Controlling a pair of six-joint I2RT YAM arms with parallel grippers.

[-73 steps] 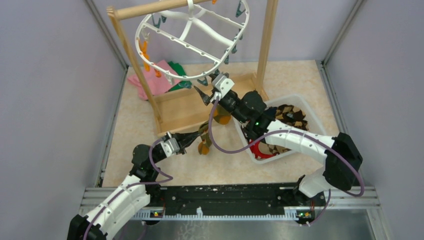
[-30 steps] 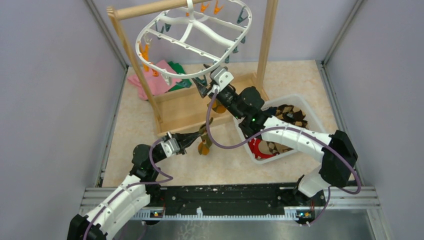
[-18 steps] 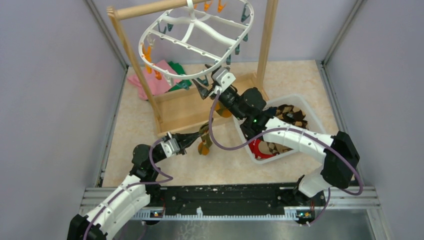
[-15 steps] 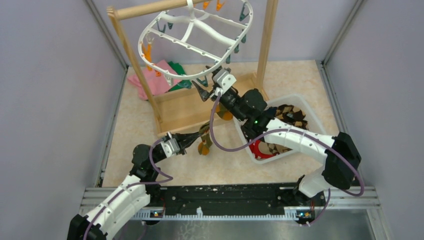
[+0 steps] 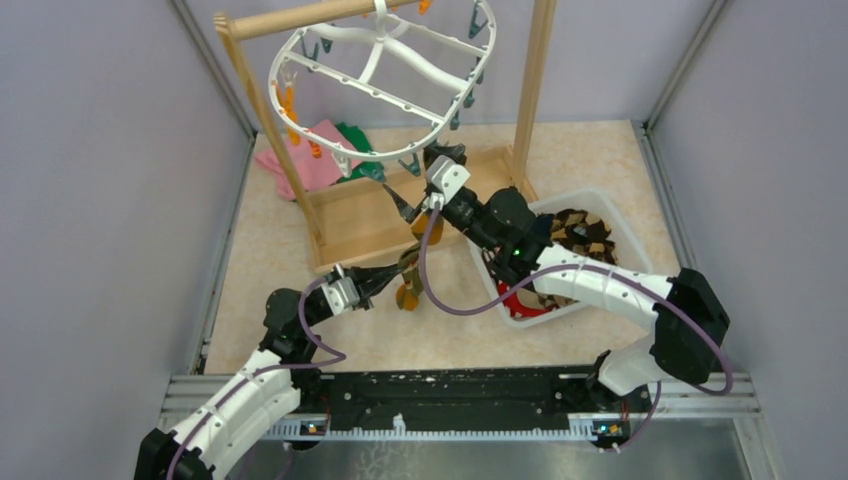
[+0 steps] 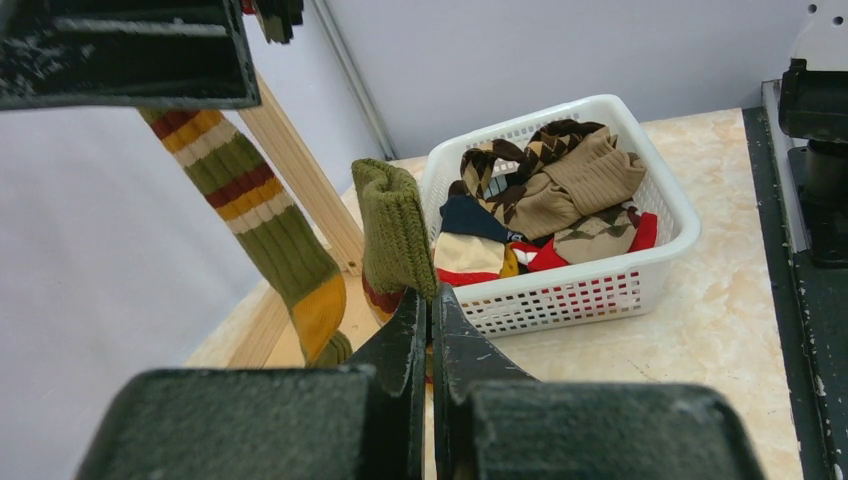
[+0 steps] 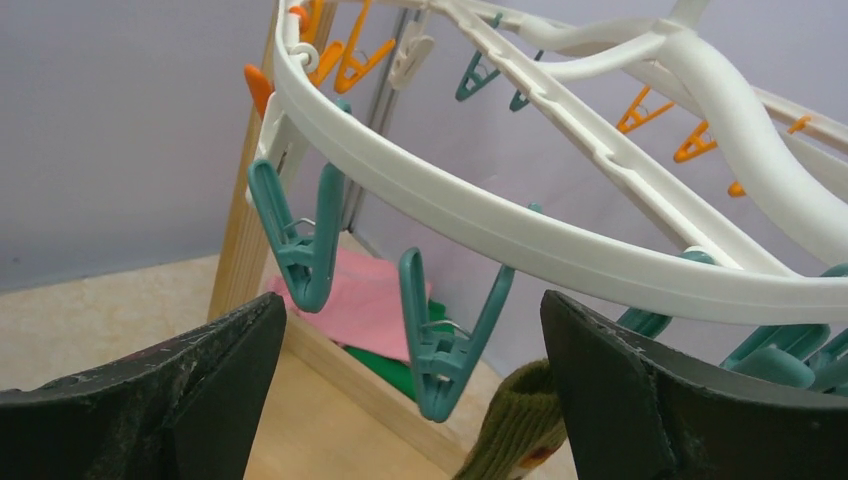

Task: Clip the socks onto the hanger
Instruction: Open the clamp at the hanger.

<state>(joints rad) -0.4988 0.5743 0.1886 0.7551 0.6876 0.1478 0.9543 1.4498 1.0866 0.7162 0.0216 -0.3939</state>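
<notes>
We are at the clipping step: the hanger (image 7: pixel 450 220) hangs from the wooden rack (image 5: pixel 530 90), our right claw (image 7: pixel 410 340) gapes wide and empty either side of a teal clip (image 7: pixel 440 350), and our left claw (image 6: pixel 430 330) is pinched shut on the olive striped sock (image 6: pixel 395 230) just below. Next, we judge, squeeze that clip open and feed the cuff in

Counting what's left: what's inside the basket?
Basket holds a heap of socks: argyle, tan, navy and red showing on top. Whatever lies beneath them is covered, so the count is unclear.
</notes>
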